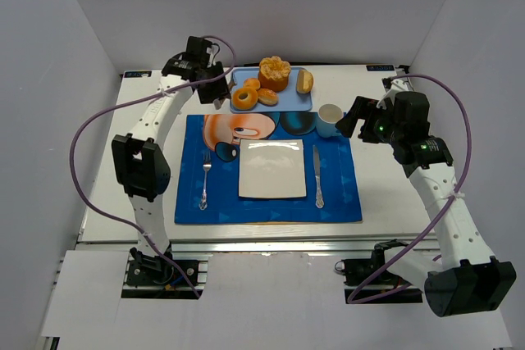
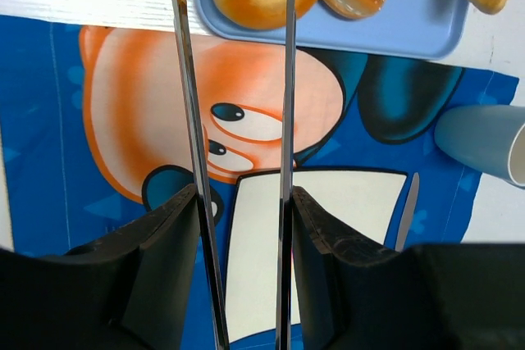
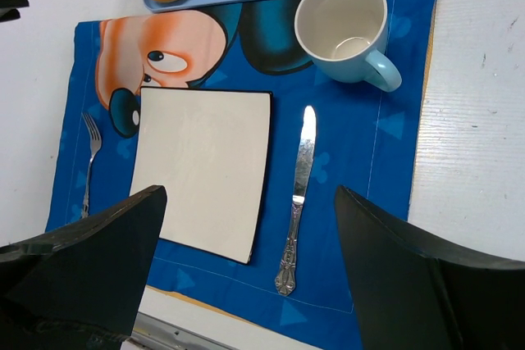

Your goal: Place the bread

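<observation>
The task is barely getting under way: the bread [image 1: 244, 98] is still lying in the blue tray [image 1: 291, 102] at the far side of the tabletop, in the tray's near left corner, not yet lifted.

The left end effector [image 2: 233, 38] is hovering at that corner. Its long thin blades are standing apart and are gripping nothing. In the left wrist view, the right blade is crossing over the ring and the left blade is running outside the tray's edge. The tips are running out of that view, so I cannot tell whether either one is touching the bread.

The right end effector [image 3: 246, 202] is hanging over the placemat [image 1: 221, 198], its fingers spread wide and carrying nothing.

Everything is remaining to be done: closing on the ring, lifting it clear and setting it down. The white square plate [image 1: 271, 168], sitting bare between the fork [image 1: 204, 179] and the knife [image 1: 318, 176], is looking like the likely spot.

The tray is also holding a small roll [image 1: 268, 97] pressing against the bread's right side, another roll [image 1: 252, 84] just behind it, a tall orange bun [image 1: 274, 73] and a pale piece [image 1: 305, 81] at the right end. The mug [image 3: 354, 67] is standing upright on the placemat's far right corner, holding nothing
</observation>
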Action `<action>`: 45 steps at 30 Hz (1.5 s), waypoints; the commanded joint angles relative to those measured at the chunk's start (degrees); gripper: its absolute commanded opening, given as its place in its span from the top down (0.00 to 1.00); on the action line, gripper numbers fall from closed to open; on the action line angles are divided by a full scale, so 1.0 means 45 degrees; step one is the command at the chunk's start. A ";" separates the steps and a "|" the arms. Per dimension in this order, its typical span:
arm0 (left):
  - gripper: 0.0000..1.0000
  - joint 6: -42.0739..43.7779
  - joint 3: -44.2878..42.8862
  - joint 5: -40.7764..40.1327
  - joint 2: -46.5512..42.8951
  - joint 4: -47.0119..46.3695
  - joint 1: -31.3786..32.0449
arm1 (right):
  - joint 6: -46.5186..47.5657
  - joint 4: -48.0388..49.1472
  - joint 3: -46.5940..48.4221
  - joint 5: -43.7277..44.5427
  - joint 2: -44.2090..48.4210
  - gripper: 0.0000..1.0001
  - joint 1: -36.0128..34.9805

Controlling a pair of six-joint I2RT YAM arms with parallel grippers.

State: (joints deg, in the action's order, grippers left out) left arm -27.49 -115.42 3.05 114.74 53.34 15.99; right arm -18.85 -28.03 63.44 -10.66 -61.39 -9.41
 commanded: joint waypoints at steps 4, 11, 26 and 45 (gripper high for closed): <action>0.45 0.0053 0.0706 0.0436 -0.0615 -0.0252 0.0294 | 0.0166 0.0643 0.0531 -0.0210 -0.0089 0.11 -0.0019; 0.45 0.0034 0.0902 0.0279 -0.0361 -0.0428 0.0529 | 0.0166 0.0643 0.0629 -0.0269 -0.0226 0.11 -0.0038; 0.45 0.0053 0.1272 -0.0229 0.0557 -0.0388 0.0783 | 0.0342 0.0565 0.0473 -0.0210 -0.0226 0.11 -0.0057; 0.85 -0.0005 0.0453 0.0280 0.0441 -0.0194 0.0783 | 0.0459 0.0546 0.0434 -0.0074 -0.0168 0.11 -0.0116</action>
State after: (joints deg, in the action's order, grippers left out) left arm -27.73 -110.41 3.46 119.74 52.95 19.27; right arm -17.58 -27.59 63.70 -11.05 -62.48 -9.52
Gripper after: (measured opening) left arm 0.361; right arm 0.895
